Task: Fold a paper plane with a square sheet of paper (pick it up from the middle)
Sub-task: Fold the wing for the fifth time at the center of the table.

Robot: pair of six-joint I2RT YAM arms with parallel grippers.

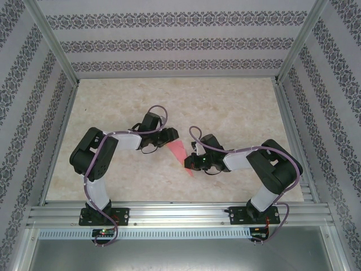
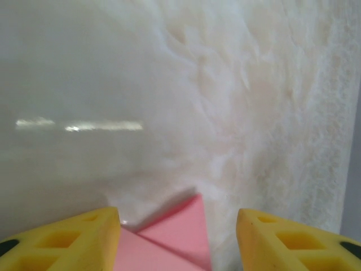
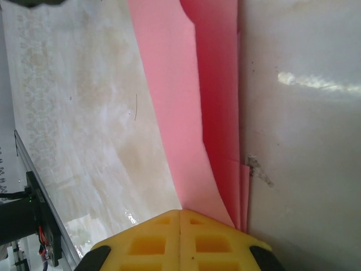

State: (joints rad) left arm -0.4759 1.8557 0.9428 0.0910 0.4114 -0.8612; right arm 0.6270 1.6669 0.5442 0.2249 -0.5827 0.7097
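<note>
Pale marble-patterned tabletop point(image 1: 237, 107) inside an aluminium frame point(image 1: 169, 213), closed in by walls of striped floral wallpaper point(image 1: 169, 42). Near the middle of the tabletop, between the two grippers: sheet of paper point(image 1: 179, 153), pink-red, already folded, narrow triangular outline from above. Left gripper point(image 1: 168, 142) just beside the far-left end of the sheet; right gripper point(image 1: 192, 161) at the near-right end. Left wrist view: left gripper point(image 2: 177, 226) with jaws released and standing well apart, one yellow finger point(image 2: 73, 240) at each lower corner. Sheet of paper point(image 2: 183, 234) lying in the gap between them, pointed corner directed away from the camera, one fold line across it. Left-hand finger just beside the sheet's edge; contact not determinable. Right wrist view: right gripper point(image 3: 180, 214) with jaws clenched, yellow fingers point(image 3: 146, 243) pressed pad to pad with no gap. Sheet of paper point(image 3: 169, 101) stretching away from those fingertips across the tabletop in several stacked layers, paler flap on the left, deeper red flap on the right, layered edges running in under the right-hand fingertip. Pinched between the pads or merely pressed from above: cannot tell.
</note>
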